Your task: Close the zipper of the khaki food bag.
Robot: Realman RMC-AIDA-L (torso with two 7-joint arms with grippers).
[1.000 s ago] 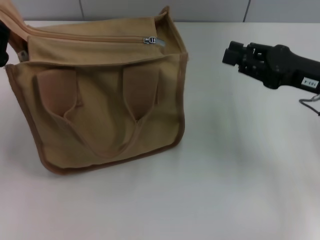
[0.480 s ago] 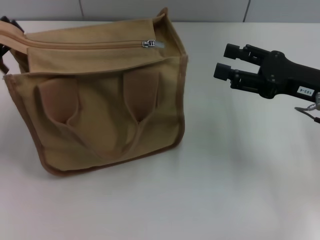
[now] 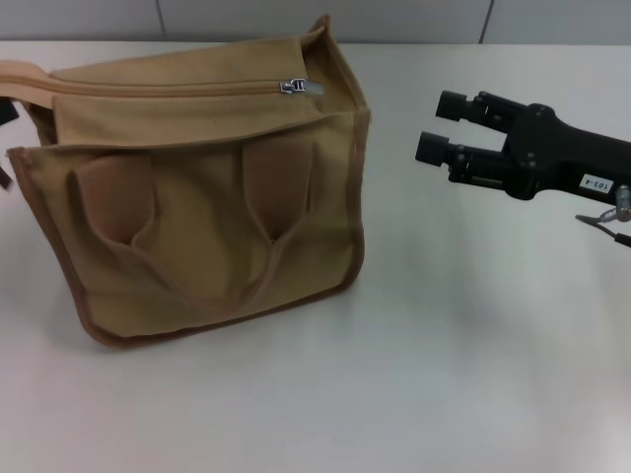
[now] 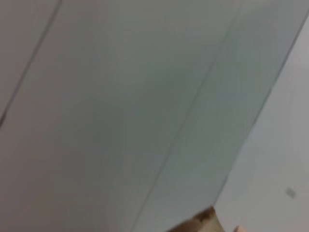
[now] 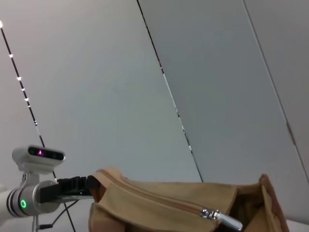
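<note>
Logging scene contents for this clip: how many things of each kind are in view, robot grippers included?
Boxy tan canvas food bag: 1
Shiny silver metal zipper pull tab: 1
Black robot grippers: 2, the right gripper open beside the bag, the left gripper at the bag's far end
Total: 4

Between the right gripper (image 3: 440, 126), its fingers spread apart, and the khaki food bag (image 3: 202, 187) lies bare bench (image 3: 424, 325), open for passage. The bag's raised end wall just beyond the silver pull tab (image 3: 294, 86) stands in the gripper's path. The left gripper (image 5: 79, 186) crowds the bag's far end.
</note>
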